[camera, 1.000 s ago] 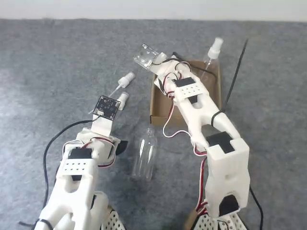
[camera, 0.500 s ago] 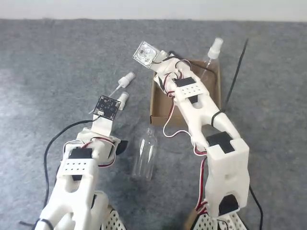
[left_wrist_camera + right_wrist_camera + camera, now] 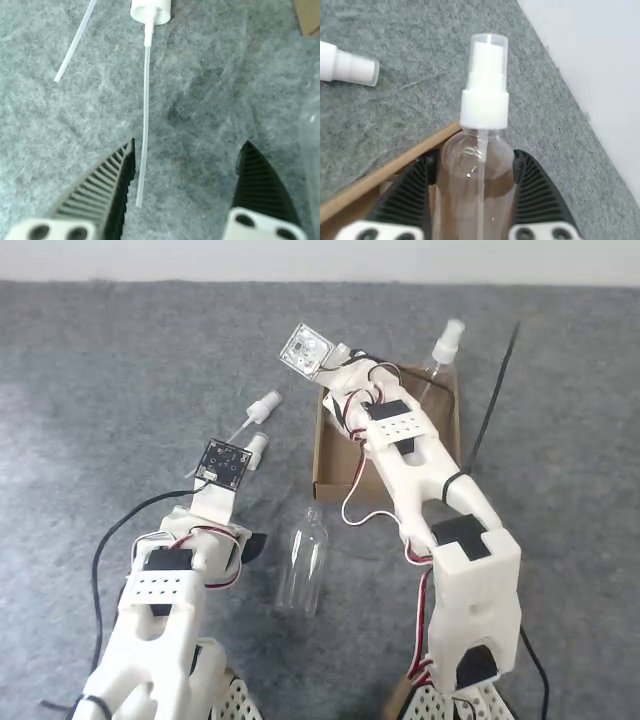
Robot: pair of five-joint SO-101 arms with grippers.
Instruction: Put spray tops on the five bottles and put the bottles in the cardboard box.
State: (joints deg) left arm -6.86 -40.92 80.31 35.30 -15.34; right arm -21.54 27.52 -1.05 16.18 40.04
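A clear bottle [image 3: 476,200] wearing a white spray top [image 3: 485,100] stands at the far right corner of the cardboard box [image 3: 320,455]. My right gripper [image 3: 475,155] is shut on the body of another capped bottle at the far left corner, one finger against each side. The first bottle [image 3: 432,375] rises above the box rim in the high view. An uncapped bottle [image 3: 303,560] lies on the carpet between the arms. My left gripper [image 3: 189,146] hovers open over a loose spray top [image 3: 151,10], whose dip tube [image 3: 145,100] ends beside one finger.
Two loose spray tops [image 3: 265,405] [image 3: 256,448] lie left of the box on the grey carpet. One of them [image 3: 347,67] lies on the carpet beyond the box edge. A black cable [image 3: 490,400] runs past the box's right side.
The right wrist has turned and shifted slightly toward the far side. The capped bottle at the far right corner has stayed in place. The left arm has not moved.
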